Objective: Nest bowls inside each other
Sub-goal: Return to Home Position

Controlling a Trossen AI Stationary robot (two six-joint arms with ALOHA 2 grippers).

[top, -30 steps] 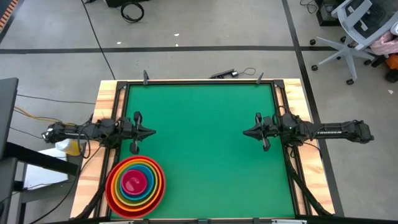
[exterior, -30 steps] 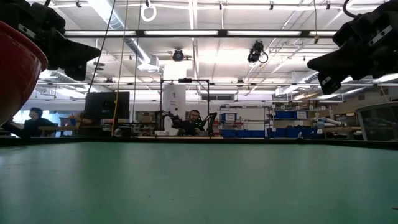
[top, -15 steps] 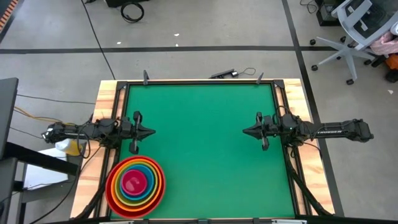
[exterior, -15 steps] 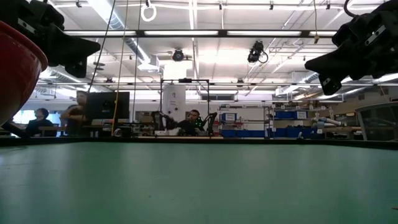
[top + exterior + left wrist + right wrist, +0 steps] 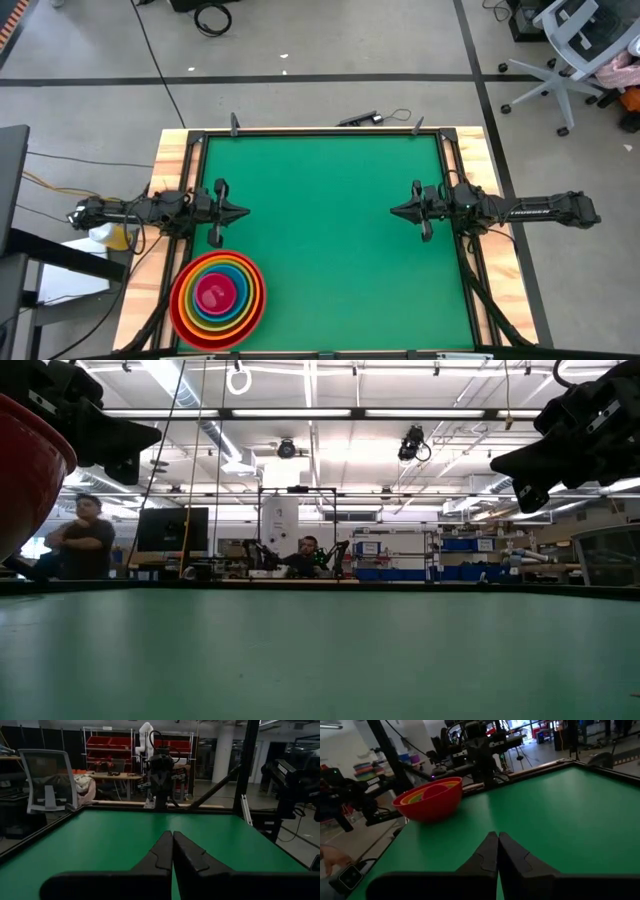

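Bowls (image 5: 217, 296), glossy round plastic, red to pink, sat nested at the front-left corner of the green worktop (image 5: 330, 230); we judged nesting done, left gripper (image 5: 245, 211) and right gripper (image 5: 394, 212) closed empty at its side edges.

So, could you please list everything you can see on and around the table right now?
bowls: six, red, orange, yellow, green, blue and pink from outside in, nested at the table's front-left corner beside the left arm
table: one, green top with a wooden edge, centre of the high view
office chair: one, pale grey, on the floor beyond the right side
cable coil: one, black, on the floor beyond the table
people: two, in the room behind the table, one standing, one seated farther off
left claw: one, dark, shut, over the table's left edge
right claw: one, dark, shut, over the table's right side
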